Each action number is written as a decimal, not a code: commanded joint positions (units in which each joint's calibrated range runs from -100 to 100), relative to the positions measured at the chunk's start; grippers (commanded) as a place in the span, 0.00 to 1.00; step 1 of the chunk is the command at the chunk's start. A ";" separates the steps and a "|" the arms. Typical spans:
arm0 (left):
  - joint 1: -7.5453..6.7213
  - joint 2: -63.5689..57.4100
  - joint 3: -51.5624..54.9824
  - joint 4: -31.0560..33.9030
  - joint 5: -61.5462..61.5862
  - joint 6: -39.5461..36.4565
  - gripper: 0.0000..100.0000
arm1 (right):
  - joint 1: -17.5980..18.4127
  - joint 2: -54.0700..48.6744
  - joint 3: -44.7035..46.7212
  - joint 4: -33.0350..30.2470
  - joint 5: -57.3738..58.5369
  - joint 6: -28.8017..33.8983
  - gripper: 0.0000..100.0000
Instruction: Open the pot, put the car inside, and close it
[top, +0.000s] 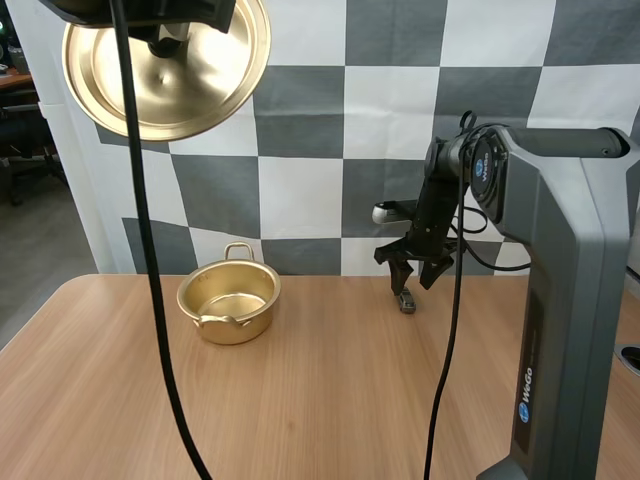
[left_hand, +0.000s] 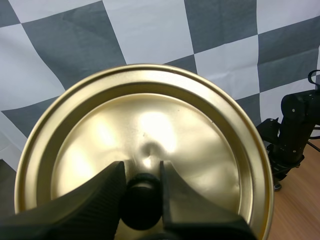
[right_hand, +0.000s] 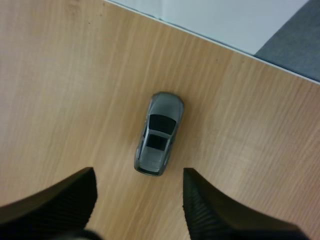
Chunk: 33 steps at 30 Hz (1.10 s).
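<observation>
Left gripper (left_hand: 142, 172): clenched on the black knob (left_hand: 141, 200) of the round, gold-coloured metal lid (left_hand: 145, 145), one finger on each side of it. The high view puts the lid well above the light wooden table (top: 320, 400), tilted so that its upper face is turned toward the camera.

Small gold-coloured metal pot with side handles (top: 250, 322): standing upright and uncovered on the table, on the left arm's side.

Small grey toy car (right_hand: 159, 134): on the table, well apart from the pot and near the far edge. Its long axis runs away from the right gripper (right_hand: 139, 180) toward that edge, slightly skewed, and in line with the gap between the fingers. The rounded end points away from the gripper and the squarer end toward it; I cannot tell which end is the nose.

Right gripper: released, fingers spread wide and pointing down just over the car, holding nothing.

The right wrist view gives the car's heading, while the high view shows it as no more than a speck under the fingertips. Only the left wrist view shows the grip on the knob.
</observation>
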<state>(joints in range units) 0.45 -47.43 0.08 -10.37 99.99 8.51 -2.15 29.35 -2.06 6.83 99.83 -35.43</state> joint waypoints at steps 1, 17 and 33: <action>0.00 0.03 -0.02 0.02 0.01 0.02 0.00 | -0.12 -0.06 0.06 -0.68 0.17 0.02 0.60; 0.00 0.03 -0.02 0.02 0.01 0.02 0.00 | -0.12 -0.06 0.06 -0.09 0.17 1.69 1.00; 0.00 0.03 0.11 0.44 0.01 0.02 0.00 | -0.12 -0.06 0.06 0.50 -9.59 1.48 1.00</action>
<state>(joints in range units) 0.45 -47.43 0.08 -10.37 99.99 8.51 -2.23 29.35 -2.06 6.61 90.30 -33.96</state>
